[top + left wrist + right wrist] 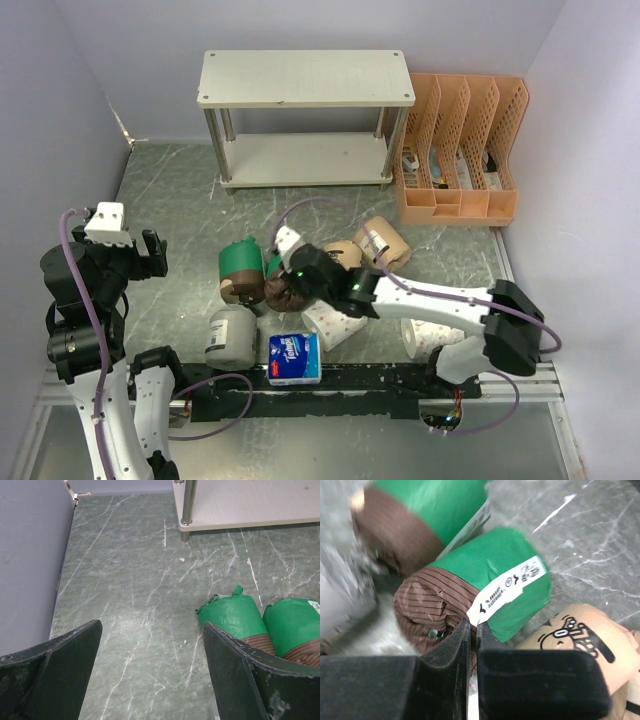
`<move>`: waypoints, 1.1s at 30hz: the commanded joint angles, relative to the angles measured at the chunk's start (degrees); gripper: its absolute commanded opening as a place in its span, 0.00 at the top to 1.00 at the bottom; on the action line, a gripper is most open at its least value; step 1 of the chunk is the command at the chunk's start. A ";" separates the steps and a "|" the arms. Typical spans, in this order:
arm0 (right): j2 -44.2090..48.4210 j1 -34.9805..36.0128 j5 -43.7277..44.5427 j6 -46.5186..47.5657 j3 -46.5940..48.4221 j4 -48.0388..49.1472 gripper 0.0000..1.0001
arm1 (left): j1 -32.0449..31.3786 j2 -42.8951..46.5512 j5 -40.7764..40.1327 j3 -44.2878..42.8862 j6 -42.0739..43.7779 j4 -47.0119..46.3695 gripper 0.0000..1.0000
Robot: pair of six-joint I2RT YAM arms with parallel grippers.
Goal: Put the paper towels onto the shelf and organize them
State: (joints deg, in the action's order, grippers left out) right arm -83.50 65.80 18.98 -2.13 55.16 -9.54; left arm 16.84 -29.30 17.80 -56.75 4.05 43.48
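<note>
The right claw [472, 628], closed to a thin slit, pinches the brown end of a brown-and-green roll [505, 575]; the shelf [305, 78] stands well apart on the far side.

holds the left arm [80, 310] folded up at the near left, elbow bent, wrist roughly level, with the left gripper [150, 680] spread wide apart. stretches the right arm [450, 305] long and low from the near right toward the middle, wrist tipped downward, with the right gripper [471, 632] pressed nearly together, only a sliver showing between the tips.
</note>
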 commanded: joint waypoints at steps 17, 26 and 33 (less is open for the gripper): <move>6.26 -28.92 -33.34 -59.55 -8.48 36.19 1.00 | 0.74 1.37 -1.18 0.30 -0.38 -1.87 0.06; -3.77 -40.78 -37.37 -82.25 -17.28 63.14 1.00 | 0.75 1.09 -0.86 0.33 -0.21 -1.85 0.06; -11.24 -41.63 -39.03 -82.33 -13.43 64.98 1.00 | 0.74 0.39 -0.50 0.33 -0.18 -1.90 0.06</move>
State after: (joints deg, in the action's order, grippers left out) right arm -93.30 24.12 -18.48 -81.78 38.98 47.92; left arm 16.86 -28.69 17.12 -56.69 4.03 43.46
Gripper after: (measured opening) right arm 0.005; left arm 0.936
